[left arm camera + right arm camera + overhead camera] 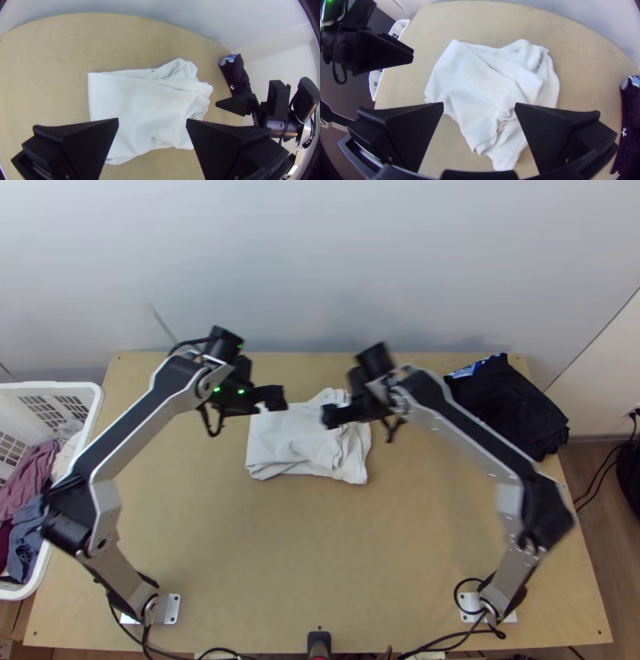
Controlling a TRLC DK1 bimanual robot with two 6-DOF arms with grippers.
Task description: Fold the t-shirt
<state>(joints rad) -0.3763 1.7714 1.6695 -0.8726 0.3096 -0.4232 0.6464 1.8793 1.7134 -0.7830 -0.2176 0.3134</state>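
The white t-shirt (292, 440) lies folded into a rough rectangle at the table's middle, its right part wrinkled and bunched. Over its upper left corner hangs my left gripper (272, 400), and above its right part is my right gripper (332, 414). In the left wrist view the left gripper (152, 120) stands open above the cloth (133, 106), nothing held. Likewise open, the right gripper (479, 106) shows the shirt (476, 86) below and between its fingers in the right wrist view, not gripped.
Dark folded clothing (508, 408) lies at the table's upper right. A white laundry basket (60, 390) with clothes stands beyond the left edge. Bare wood (320, 540) stretches between the shirt and the near edge.
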